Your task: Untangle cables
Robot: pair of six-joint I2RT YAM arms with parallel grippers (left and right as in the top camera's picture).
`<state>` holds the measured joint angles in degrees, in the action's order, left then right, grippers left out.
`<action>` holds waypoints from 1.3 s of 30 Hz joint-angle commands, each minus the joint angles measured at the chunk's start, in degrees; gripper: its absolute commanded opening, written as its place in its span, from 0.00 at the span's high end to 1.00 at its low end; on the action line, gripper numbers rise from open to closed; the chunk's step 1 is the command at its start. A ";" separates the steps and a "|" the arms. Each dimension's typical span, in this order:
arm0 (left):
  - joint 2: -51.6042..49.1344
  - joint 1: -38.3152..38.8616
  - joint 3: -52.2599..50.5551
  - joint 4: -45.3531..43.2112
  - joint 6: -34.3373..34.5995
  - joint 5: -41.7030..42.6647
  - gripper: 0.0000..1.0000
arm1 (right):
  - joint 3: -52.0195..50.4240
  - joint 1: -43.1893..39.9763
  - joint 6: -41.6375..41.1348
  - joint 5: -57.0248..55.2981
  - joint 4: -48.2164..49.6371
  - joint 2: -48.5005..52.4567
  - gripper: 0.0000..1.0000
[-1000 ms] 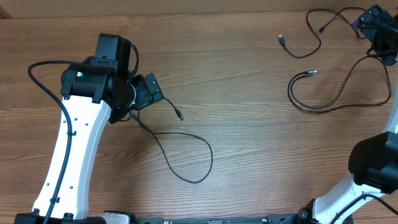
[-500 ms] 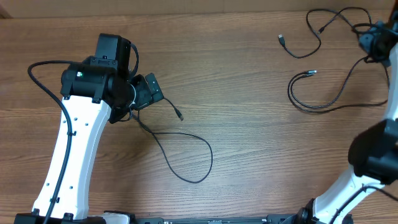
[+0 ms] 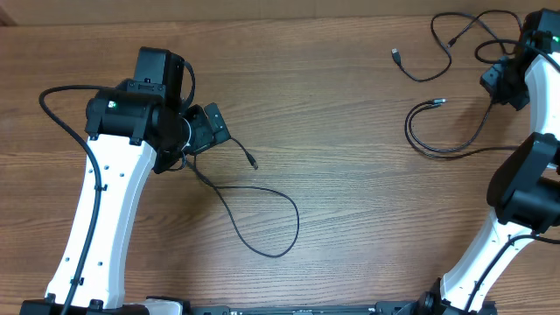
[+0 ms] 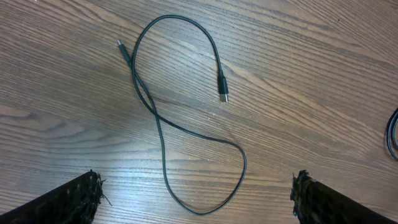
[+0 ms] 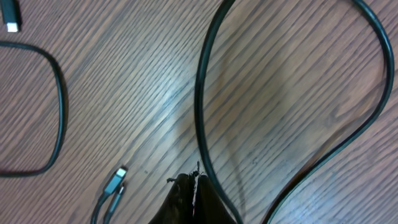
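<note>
Presently on the table (image 4: pixel 311 56), entered in order:

1. Left gripper (image 4: pixel 196 186), over the table's left half. Fingers (image 4: pixel 78 198) spread wide, holding nothing.
2. Loose cable (image 4: pixel 158 124), flat on the table's left half in a figure-eight. It lies ahead of the open fingers and centred between them. Its near loop reaches in between the two tips and touches neither.
3. Right gripper (image 5: pixel 189 186), near the table's far-right corner. Fingers closed tip to tip.
4. Second cable (image 5: pixel 202 112), running just beside the closed tips on their right. It is not pinched.
5. Silver plug (image 5: pixel 115 180), lying on the table left of those tips, apart from them.
</note>
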<state>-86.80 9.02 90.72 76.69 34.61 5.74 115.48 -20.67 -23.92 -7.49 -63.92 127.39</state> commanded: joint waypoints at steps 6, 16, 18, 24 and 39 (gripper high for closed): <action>-0.15 0.39 0.39 -0.07 0.76 -0.39 0.00 | -0.02 -2.29 0.44 -0.42 2.97 1.01 0.96; -0.15 0.39 0.39 -0.07 0.74 -0.39 0.00 | -0.02 -3.19 7.74 -0.11 4.04 1.01 0.96; -0.15 0.39 0.39 -0.07 0.76 -0.39 0.00 | -0.02 -3.19 7.74 0.26 4.46 1.01 0.96; -0.15 0.39 0.39 -0.07 0.76 -0.39 0.01 | -0.02 -3.19 7.67 4.87 6.62 1.01 0.95; -0.15 0.39 0.39 -0.07 0.76 -0.39 0.01 | -0.02 -3.21 7.69 4.81 6.71 3.43 0.94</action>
<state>-86.80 9.02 90.72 76.69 34.61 5.72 115.48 -23.75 -16.45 -2.96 -57.58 129.16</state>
